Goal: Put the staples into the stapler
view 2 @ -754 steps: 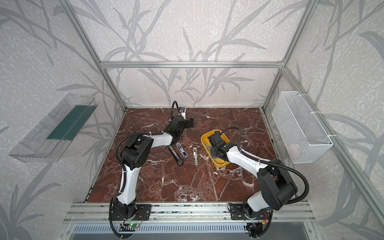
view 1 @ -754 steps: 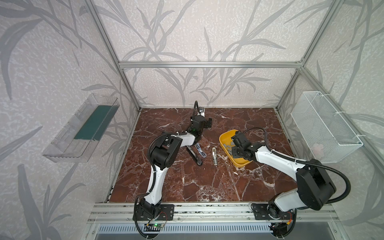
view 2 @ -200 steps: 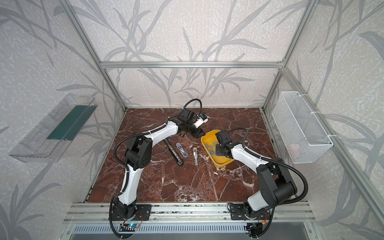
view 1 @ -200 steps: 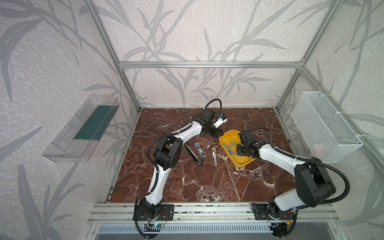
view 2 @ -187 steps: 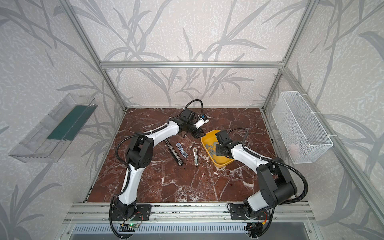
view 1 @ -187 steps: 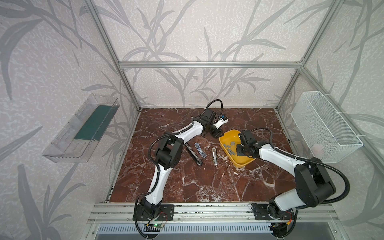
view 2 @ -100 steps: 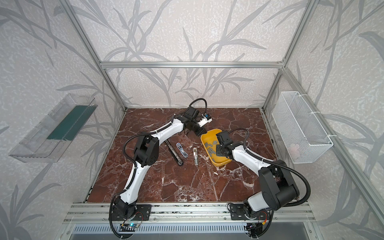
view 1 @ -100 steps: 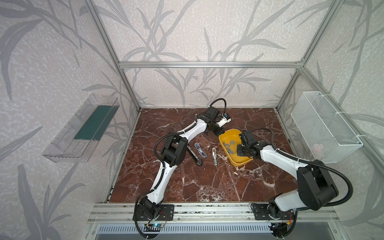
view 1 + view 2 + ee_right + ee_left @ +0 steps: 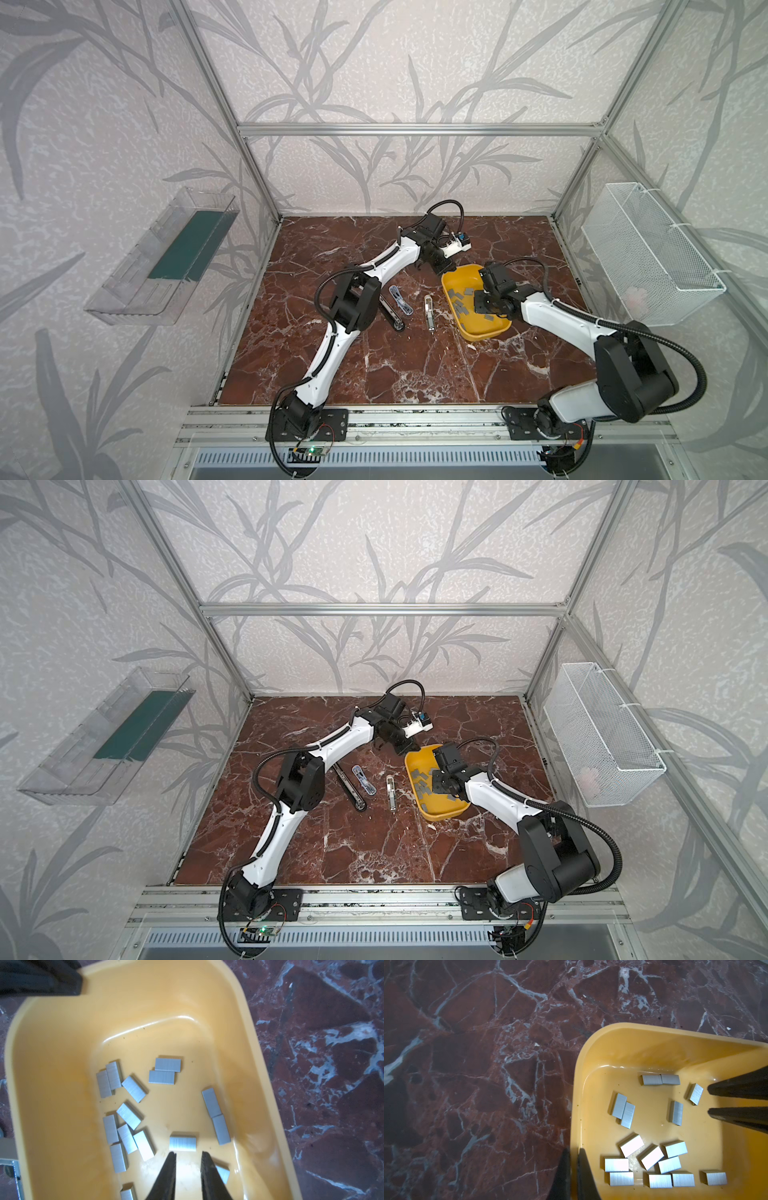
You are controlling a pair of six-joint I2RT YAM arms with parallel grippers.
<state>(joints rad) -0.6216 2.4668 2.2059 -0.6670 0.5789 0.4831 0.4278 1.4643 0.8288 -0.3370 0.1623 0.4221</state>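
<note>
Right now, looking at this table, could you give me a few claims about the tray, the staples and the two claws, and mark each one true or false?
1. The staples lie inside the yellow tray. True.
2. The left gripper is clamped on the tray's rim. True.
3. The right gripper holds a strip of staples. False: its jaws stand slightly apart over the tray floor, with nothing between them.
4. The staplers sit in the tray with the staples. False: they lie on the marble table, beside the tray.
</note>
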